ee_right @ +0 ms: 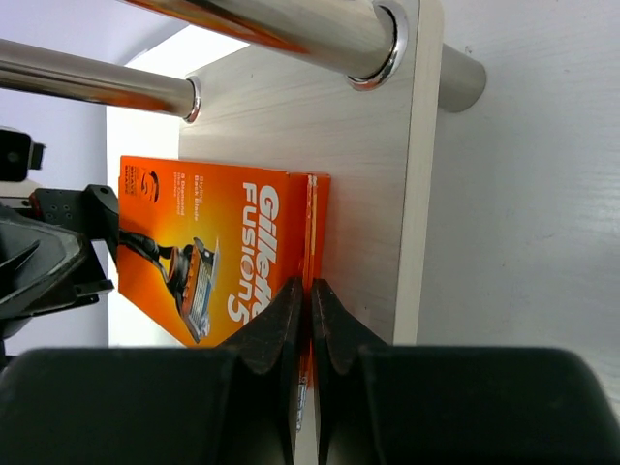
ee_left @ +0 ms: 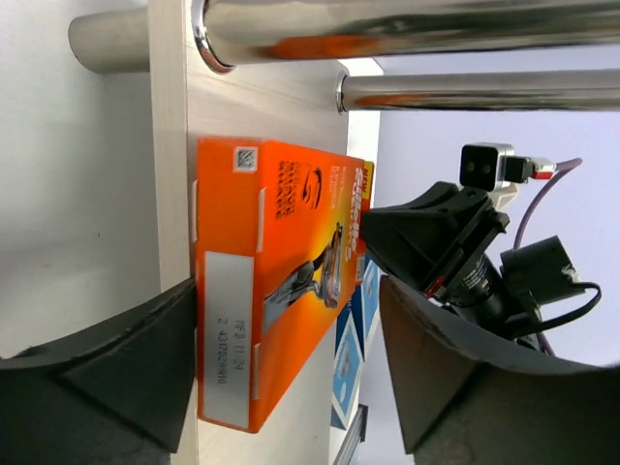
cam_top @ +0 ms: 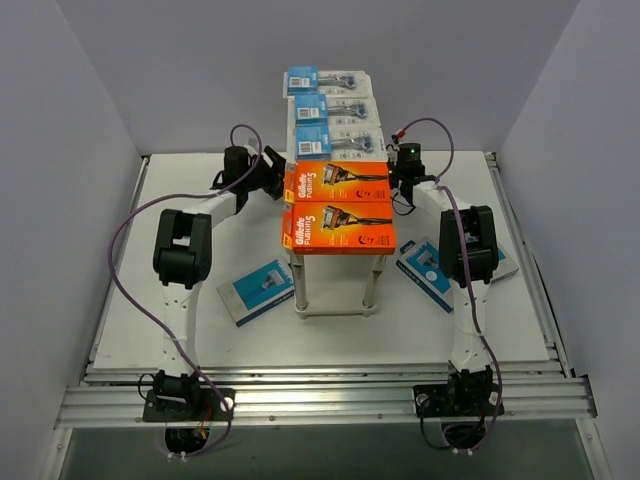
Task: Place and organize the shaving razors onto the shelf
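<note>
**Fig.** Both hands at one orange box; wrist views plus overhead.

L hand [ee_left: 288, 283]: fingers [ee_left: 116, 387] stand wide apart and grip nothing. The left end of the orange box [ee_left: 281, 320] lies in the gap. One finger is just beside the box's labelled side; the other is well clear of its printed face.

R hand [ee_right: 310, 291]: fingers [ee_right: 276, 334] are pressed together w/ nothing visible btw. them. The tips touch the box's right edge.

The box lies flat, long axis left–right, on a pale wood-grain board of the shelf [ee_right: 368, 174]. Chrome posts [ee_right: 291, 29] rise out of this board just far of the box, i.e. it is the lower tier. In the overhead view the shelf top hides this box, and both hands reach in from the sides approx. mid-length.

On the shelf top, a near orange pack [cam_top: 338, 227] and a far orange pack [cam_top: 340, 183] lie flat and touching at the near end. Three blister packs [cam_top: 335, 110] w/ blue cards run in a row from there to the far end.

On the bench [cam_top: 200, 340], a left blue-and-white box [cam_top: 258, 290] lies beside the shelf's near legs. A right blue-and-white box [cam_top: 425, 265] lies opposite, partly covered by the R arm [cam_top: 468, 245].
</note>
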Tool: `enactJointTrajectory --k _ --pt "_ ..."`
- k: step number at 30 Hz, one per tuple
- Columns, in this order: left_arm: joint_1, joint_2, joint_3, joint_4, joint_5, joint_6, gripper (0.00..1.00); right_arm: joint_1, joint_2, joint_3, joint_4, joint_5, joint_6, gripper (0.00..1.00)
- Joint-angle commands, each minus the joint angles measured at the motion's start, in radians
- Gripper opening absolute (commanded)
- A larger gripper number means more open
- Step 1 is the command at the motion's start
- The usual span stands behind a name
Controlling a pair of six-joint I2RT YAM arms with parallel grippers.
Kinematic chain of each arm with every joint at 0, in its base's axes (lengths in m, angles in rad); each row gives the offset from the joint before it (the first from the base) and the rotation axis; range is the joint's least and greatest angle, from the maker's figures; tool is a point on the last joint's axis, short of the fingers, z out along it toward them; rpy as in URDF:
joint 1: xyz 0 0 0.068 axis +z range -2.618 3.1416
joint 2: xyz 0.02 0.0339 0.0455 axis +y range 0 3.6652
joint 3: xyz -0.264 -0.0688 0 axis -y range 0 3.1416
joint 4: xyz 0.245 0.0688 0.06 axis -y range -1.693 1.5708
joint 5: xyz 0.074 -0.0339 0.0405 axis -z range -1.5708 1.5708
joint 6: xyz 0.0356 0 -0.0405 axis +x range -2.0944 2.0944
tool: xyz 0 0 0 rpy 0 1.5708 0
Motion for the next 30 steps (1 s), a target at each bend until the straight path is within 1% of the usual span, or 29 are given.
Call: enactJointTrajectory --k 1,3,9,16,23,30 --pt "0.011 -0.001 0.051 -0.102 0.017 0.098 0.81 -0.012 0.008 0.05 -0.014 -0.017 -0.038 0.0" --pt "0.019 -0.007 0.071 -0.154 0.009 0.141 0.94 -0.017 0.011 0.059 -0.025 -0.016 -0.051 0.0" --pt "0.042 -0.005 0.095 -0.203 0.023 0.184 0.94 -0.023 0.022 0.103 -0.094 -0.005 -0.096 0.0" --pt "0.05 -0.008 0.109 -0.273 0.014 0.247 0.94 -0.032 0.026 0.132 -0.12 0.0 -0.104 0.0" --pt "0.05 -0.025 0.174 -0.414 -0.044 0.41 0.94 -0.037 0.04 0.149 -0.131 0.013 -0.104 0.0" --pt "0.056 -0.047 0.186 -0.441 -0.054 0.442 0.94 -0.04 0.057 0.171 -0.122 0.026 -0.087 0.0"
